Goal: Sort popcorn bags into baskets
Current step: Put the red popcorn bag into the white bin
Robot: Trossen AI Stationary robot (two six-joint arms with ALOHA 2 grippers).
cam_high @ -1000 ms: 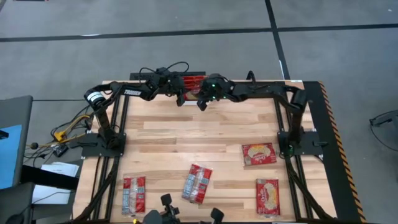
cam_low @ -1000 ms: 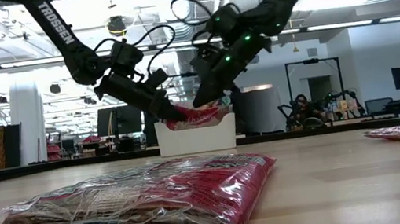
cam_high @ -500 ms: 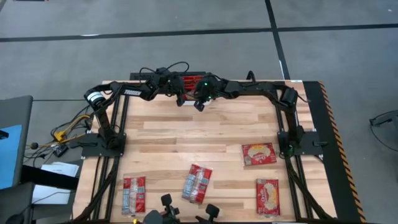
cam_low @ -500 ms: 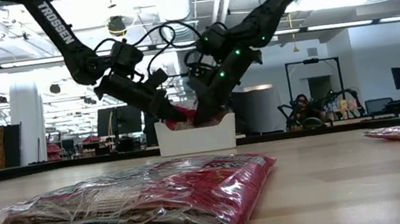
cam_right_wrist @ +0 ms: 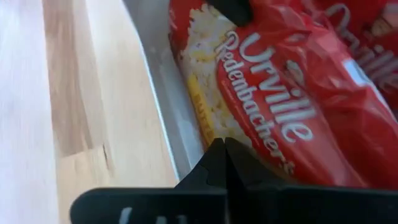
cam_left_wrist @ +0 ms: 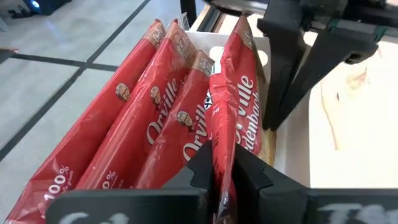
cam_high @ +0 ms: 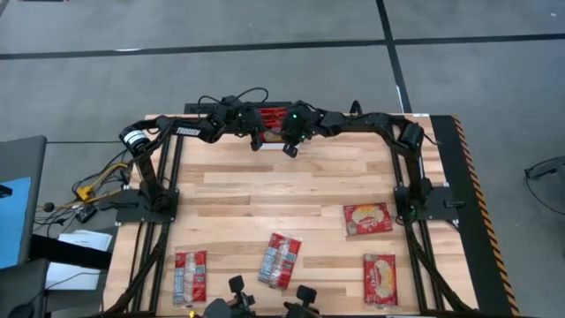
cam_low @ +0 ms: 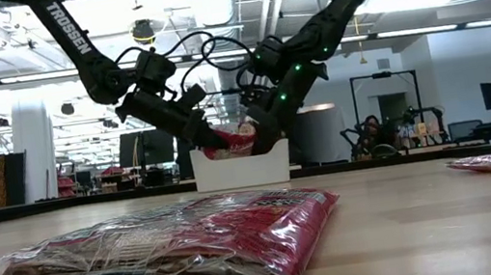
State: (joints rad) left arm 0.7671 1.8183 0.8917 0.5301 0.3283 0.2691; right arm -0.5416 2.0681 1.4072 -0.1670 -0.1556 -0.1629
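Both grippers are working at the white basket [cam_low: 240,167] by the table's far edge. Left gripper [cam_left_wrist: 222,180] is pinching an upright popcorn bag [cam_left_wrist: 233,106]; right gripper [cam_right_wrist: 224,163] is pressing its fingers together, empty, touching that bag.

Basket [cam_high: 269,117] at table's [cam_high: 282,190] far edge, bags inside [cam_left_wrist: 186,112]; four bags [cam_high: 280,261] along near side.

A wooden table [cam_high: 265,190] stands on grey floor [cam_high: 265,26], with cables [cam_high: 97,181] beside it.
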